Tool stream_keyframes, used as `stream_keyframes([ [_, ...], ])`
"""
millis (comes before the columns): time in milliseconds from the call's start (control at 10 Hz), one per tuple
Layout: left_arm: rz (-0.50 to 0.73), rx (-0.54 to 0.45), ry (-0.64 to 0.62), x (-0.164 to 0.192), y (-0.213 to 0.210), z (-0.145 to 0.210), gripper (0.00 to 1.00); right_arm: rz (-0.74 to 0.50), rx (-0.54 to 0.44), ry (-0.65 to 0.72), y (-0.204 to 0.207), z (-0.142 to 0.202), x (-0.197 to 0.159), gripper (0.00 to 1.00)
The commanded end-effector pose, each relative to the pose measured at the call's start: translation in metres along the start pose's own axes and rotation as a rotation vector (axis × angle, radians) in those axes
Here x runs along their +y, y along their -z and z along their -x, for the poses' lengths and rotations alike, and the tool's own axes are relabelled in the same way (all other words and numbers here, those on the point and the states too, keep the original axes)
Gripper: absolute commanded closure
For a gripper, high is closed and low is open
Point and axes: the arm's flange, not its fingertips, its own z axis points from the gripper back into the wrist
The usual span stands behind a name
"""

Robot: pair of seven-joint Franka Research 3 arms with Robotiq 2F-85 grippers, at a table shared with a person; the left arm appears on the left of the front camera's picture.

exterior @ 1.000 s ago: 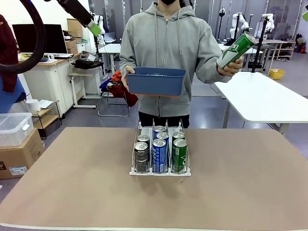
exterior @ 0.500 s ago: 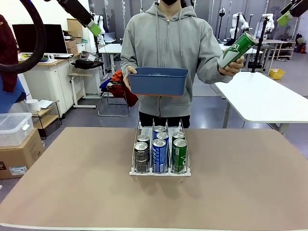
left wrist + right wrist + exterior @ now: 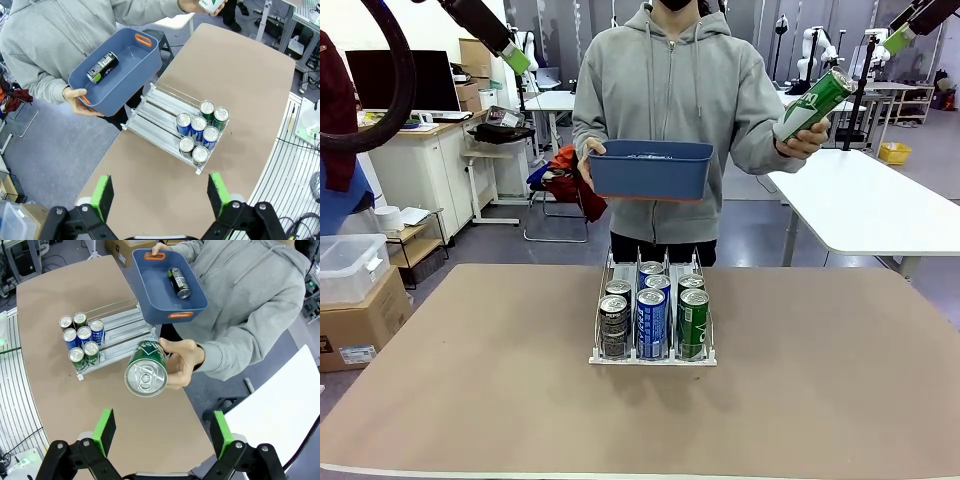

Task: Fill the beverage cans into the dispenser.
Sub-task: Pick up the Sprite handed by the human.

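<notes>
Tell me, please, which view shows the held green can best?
The right wrist view: the green can is close and large, silver top toward the camera. The front view shows the can smaller, from the side; the left wrist view cuts it off at the top edge.

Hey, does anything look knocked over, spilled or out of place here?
Nothing stands out. The cans in the dispenser stand upright in their lanes. One can lies on its side in the bin, nothing spilled.
</notes>
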Motion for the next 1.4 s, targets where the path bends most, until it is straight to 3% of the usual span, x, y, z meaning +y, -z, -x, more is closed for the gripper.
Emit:
stream_keyframes([
  [0,0.003,-0.001,-0.004,0.0012,-0.0002,0.0017,0.00,-0.008,-0.007,-0.002,-0.0010,0.0025,0.0024,0.00],
  [1300,0.003,-0.001,-0.004,0.0012,-0.0002,0.0017,0.00,-0.008,-0.007,-0.002,-0.0010,0.0025,0.0024,0.00],
])
